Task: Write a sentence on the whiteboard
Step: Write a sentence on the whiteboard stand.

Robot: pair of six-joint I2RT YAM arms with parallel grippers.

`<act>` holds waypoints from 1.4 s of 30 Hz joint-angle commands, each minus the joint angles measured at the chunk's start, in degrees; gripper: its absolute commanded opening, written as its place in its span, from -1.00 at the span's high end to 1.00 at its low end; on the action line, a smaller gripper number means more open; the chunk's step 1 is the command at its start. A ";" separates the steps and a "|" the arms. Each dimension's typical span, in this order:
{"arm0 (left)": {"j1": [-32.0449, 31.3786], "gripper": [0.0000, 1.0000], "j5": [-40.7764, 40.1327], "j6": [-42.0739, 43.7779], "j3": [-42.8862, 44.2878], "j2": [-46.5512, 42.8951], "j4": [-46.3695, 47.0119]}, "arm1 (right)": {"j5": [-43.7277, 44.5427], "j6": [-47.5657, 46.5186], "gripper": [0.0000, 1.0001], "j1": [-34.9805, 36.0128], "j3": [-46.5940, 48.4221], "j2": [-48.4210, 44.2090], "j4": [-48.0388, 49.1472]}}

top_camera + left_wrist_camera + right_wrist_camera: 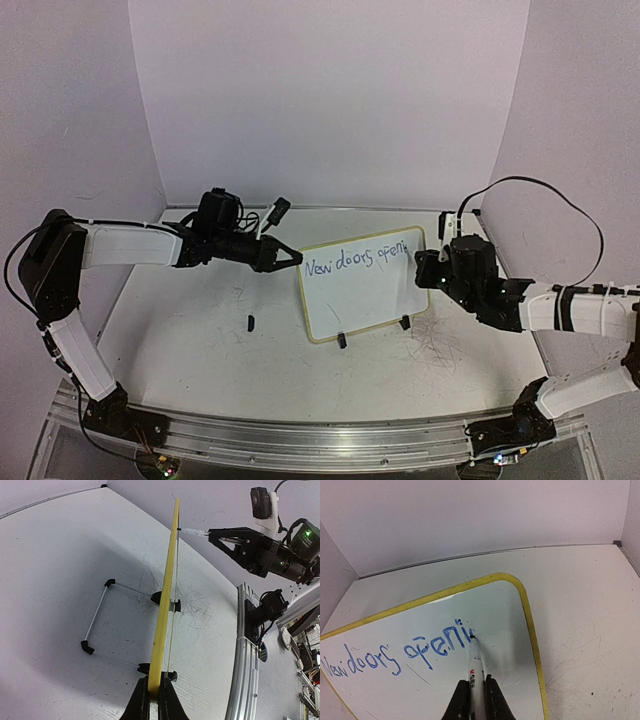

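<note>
Both pairs of jaws are pinching something: the left gripper is pressed on the rim of the board, and the right gripper is squeezing a pen.

The sentence is in thin blue writing. It runs along the top part of the board and climbs toward 2 o'clock. From the right wrist it reads "New doors openi". The pen tip touches the board right after the last letter.

The board stands up on the table, near the middle in the top view and a bit toward 3 o'clock. It has a yellowish rim with round corners. Two small black feet hold its bottom edge. From the left wrist the board shows edge-on, like a thin yellow line, with thin legs sticking out behind it.

The left gripper holds the board's corner at 10 o'clock. The right gripper is at the board's 2 o'clock corner, with the pen pointing at the white face.

A small black bit lies on the table at 9 o'clock from the board, well apart from it. Grey scribbles mark the table at 4 o'clock from the board, near its right foot.
</note>
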 commanded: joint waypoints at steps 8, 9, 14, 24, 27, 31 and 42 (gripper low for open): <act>-0.90 1.00 -0.20 2.37 -0.28 -1.22 -4.03 | 1.42 -1.35 1.00 -0.37 3.24 0.63 2.40; -0.90 1.00 -0.21 2.38 -0.30 -1.27 -4.08 | 1.47 -1.39 1.00 -0.33 3.28 0.75 2.48; -0.90 1.00 -0.21 2.36 -0.30 -1.22 -4.05 | 2.25 -1.49 1.00 -0.41 3.42 0.92 2.54; -0.90 1.00 -0.29 2.38 -0.33 -1.17 -4.05 | 4.51 -0.72 1.00 -0.40 2.85 0.86 2.44; -0.90 1.00 -0.29 2.37 -0.38 -1.21 -4.05 | 4.64 -0.59 1.00 -0.35 2.68 0.86 2.18; -0.91 1.00 -0.29 2.34 -0.34 -1.22 -4.05 | 4.45 -0.30 1.00 -0.32 2.56 0.94 0.91; -0.90 1.00 -0.29 2.39 -0.35 -1.29 -4.05 | 1.84 1.19 1.00 -0.38 0.13 0.10 -1.24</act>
